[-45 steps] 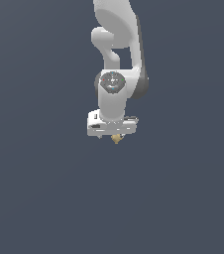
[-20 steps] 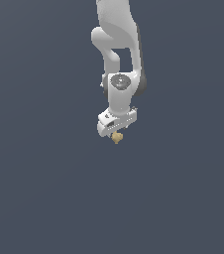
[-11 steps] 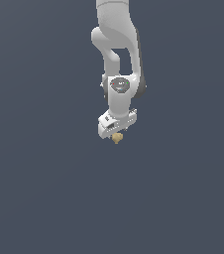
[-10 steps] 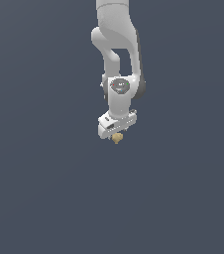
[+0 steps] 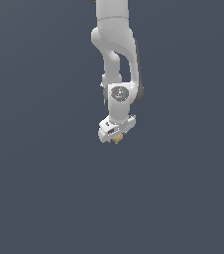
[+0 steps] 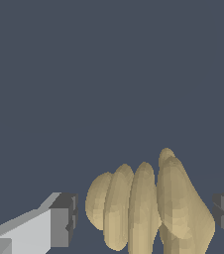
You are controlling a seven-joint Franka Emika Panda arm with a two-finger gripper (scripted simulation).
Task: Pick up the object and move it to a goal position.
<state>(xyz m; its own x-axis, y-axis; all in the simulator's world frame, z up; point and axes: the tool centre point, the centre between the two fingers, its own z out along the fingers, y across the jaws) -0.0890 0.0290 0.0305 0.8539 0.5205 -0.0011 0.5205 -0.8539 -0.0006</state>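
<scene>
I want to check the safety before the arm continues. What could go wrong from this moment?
1. In the wrist view, the tan lumpy object sits between the fingers with a visible gap on each side, so the grip may be loose or not closed, and the object could slip.
2. The object is ridged and uneven, so the flat pads might touch only a few bumps and let it rotate.
3. In the exterior view the hand almost hides the object, so a drop might go unnoticed.
</scene>
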